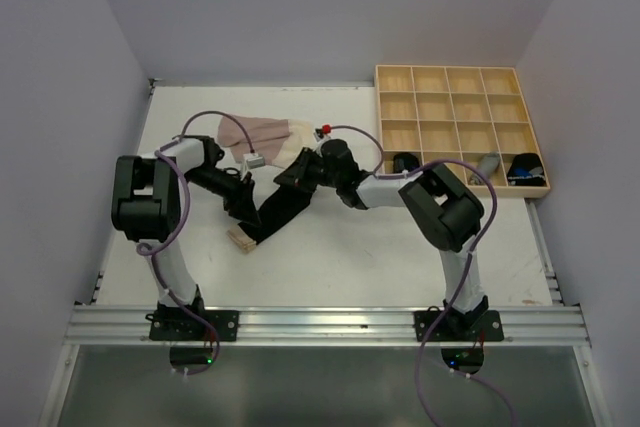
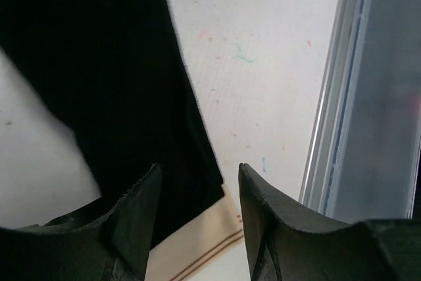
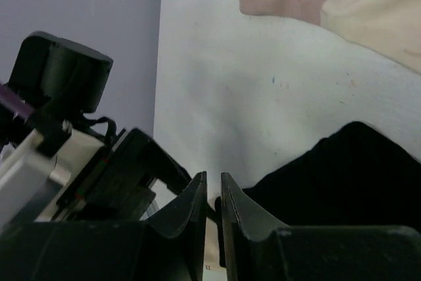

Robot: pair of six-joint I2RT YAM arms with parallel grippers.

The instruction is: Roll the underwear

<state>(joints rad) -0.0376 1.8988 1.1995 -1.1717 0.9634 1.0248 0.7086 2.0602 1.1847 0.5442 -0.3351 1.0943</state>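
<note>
Lying flat on the desk [image 1: 400, 257], the black underwear [image 1: 283, 209] stretches between both arms. The left end effector [image 2: 198, 174] hangs open over its beige end. The right end effector [image 3: 213, 182] is nearly closed; I cannot tell if it pinches cloth. A loose pinch could let the roll fall apart.

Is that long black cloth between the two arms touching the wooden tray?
Apart. The top view shows the black underwear lying well left of the wooden tray, with a stretch of bare white table between them.
</note>
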